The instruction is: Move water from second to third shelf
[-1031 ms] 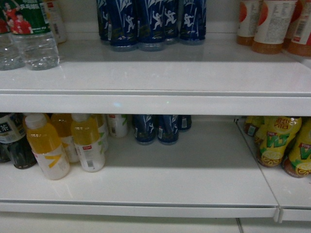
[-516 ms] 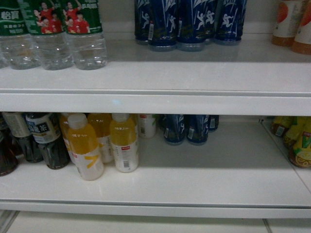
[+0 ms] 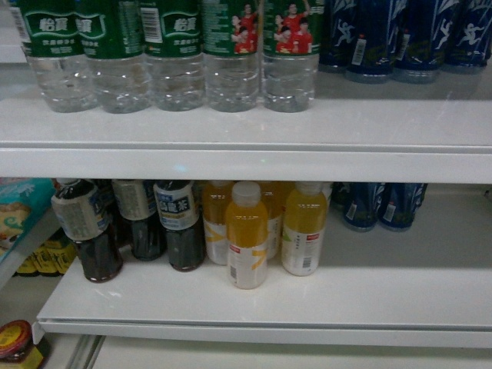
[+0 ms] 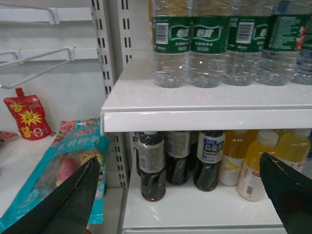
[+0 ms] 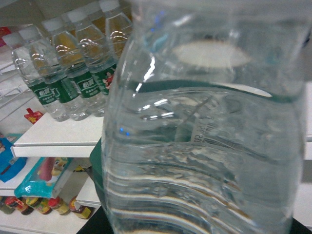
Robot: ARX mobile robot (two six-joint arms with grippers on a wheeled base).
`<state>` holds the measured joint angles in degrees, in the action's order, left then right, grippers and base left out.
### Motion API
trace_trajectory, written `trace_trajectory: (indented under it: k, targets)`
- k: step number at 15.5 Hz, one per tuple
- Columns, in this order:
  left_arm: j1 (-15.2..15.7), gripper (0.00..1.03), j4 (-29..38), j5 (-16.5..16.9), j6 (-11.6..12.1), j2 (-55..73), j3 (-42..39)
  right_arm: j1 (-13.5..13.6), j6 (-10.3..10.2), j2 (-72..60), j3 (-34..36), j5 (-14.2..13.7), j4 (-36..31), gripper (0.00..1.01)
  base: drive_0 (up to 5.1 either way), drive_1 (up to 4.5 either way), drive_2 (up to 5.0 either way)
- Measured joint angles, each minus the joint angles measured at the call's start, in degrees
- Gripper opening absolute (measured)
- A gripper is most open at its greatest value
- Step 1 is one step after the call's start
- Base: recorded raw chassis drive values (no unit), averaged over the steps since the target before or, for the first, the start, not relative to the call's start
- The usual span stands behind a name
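Right wrist view is almost wholly filled by the water [image 5: 204, 146], a clear ribbed bottle with a green label band, pressed so near the lens that it reads as carried by the right tool; the fingers themselves are hidden behind it, so the grip is a judgement, not something seen. The left tool [image 4: 180, 195] hangs wide apart and empty before the rack, its dark fingers [image 4: 73, 200] framing the tea bottles [image 4: 152, 165] on the lower shelf [image 3: 254, 304].

More green-labelled bottles [image 3: 227, 61] stand in a row on the upper shelf [image 3: 254, 131], and the head view shows no arm at all.

Risk, as a judgement: the lower shelf's left part is packed with tea and yellow juice bottles [image 3: 247, 246], so setting the bottle down there could topple the front ones; the bare stretch on the right looks safer. A smooth, water-filled bottle may also slip if held loosely.

Against the earlier head frames, the view has swung leftward: the water row now fills the top, and snack packets [image 3: 19, 211] appear at the left edge.
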<state>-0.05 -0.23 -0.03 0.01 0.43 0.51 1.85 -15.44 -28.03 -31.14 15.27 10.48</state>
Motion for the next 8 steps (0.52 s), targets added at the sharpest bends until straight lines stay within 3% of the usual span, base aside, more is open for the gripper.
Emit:
trace_trajectory:
  k: [8]
  targets:
    - [0.00, 0.98, 0.07, 0.00, -0.02, 0.00, 0.00, 0.02, 0.00, 0.02, 0.00, 0.00, 0.04, 0.41, -4.3, 2.11, 2.1]
